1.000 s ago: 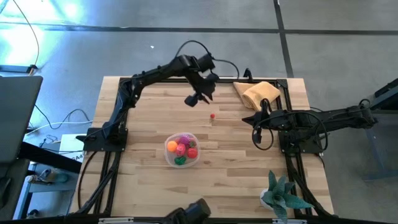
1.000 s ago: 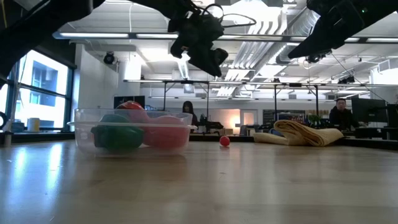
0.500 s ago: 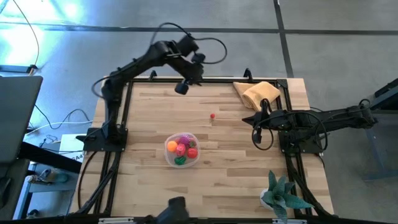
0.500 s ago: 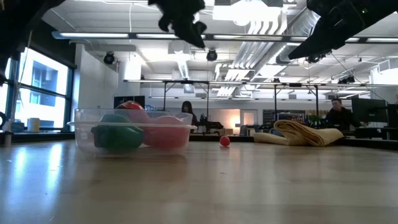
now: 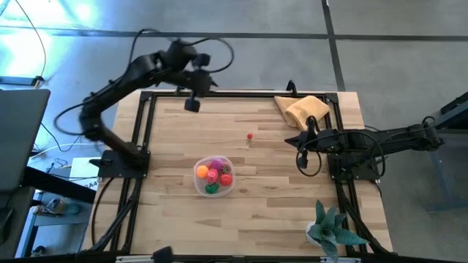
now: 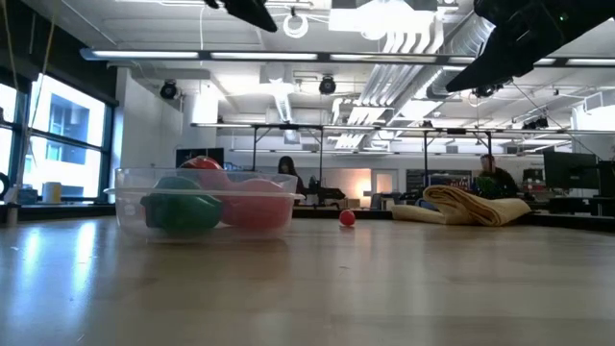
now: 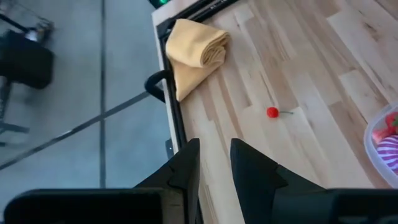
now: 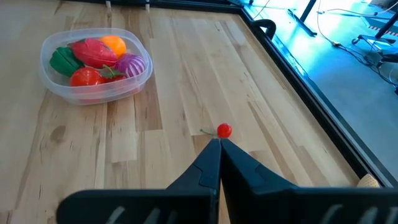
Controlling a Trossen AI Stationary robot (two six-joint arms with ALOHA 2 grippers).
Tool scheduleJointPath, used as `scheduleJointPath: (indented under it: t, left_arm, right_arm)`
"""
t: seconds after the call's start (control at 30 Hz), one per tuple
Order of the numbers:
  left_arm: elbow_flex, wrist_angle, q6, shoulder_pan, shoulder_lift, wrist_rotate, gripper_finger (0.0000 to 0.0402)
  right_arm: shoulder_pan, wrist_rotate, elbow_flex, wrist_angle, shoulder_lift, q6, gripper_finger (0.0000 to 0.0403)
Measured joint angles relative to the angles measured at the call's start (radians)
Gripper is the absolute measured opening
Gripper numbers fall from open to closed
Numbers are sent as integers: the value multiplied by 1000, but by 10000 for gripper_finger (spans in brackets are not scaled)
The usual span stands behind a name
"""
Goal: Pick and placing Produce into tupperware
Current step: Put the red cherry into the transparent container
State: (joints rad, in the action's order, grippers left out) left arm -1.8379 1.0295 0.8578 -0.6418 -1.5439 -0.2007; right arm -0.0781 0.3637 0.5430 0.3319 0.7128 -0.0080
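L hand (image 5: 192,104) hangs high over the table's (image 5: 270,212) far-left edge, fingers (image 7: 186,167) a narrow gap apart w/ nothing between them. R hand (image 5: 302,162) sits near the right side, fingers (image 8: 211,163) pressed together, empty, pointing toward a small red cherry (image 5: 250,136) w/ a thin stem, lying alone on the wood mid-table. Tupperware (image 5: 213,176) stands nearer the front, well apart from the cherry, holding produce (image 8: 93,57): red, orange, green, purple pieces. Tan folded cloth (image 5: 306,109) at far-right corner; teal spiky plant (image 5: 330,229) at near-right corner.
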Motion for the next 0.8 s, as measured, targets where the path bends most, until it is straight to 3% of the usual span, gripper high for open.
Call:
scheduleJointPath:
  t: [0.3,0.47,0.63,0.8]
  left_arm:
    - [642,-424,-97,0,417,80,78]
    - [928,-590,-147,0,615,70,78]
    - [1131,-761,-163,0,762,-28,78]
    - [1238,-807,-170,0,806,-41,78]
  right_arm:
    - [0,0,0,0,0,0,0]
    - [0,0,0,0,0,0,0]
    - [0,0,0,0,0,0,0]
    - [0,0,0,0,0,0,0]
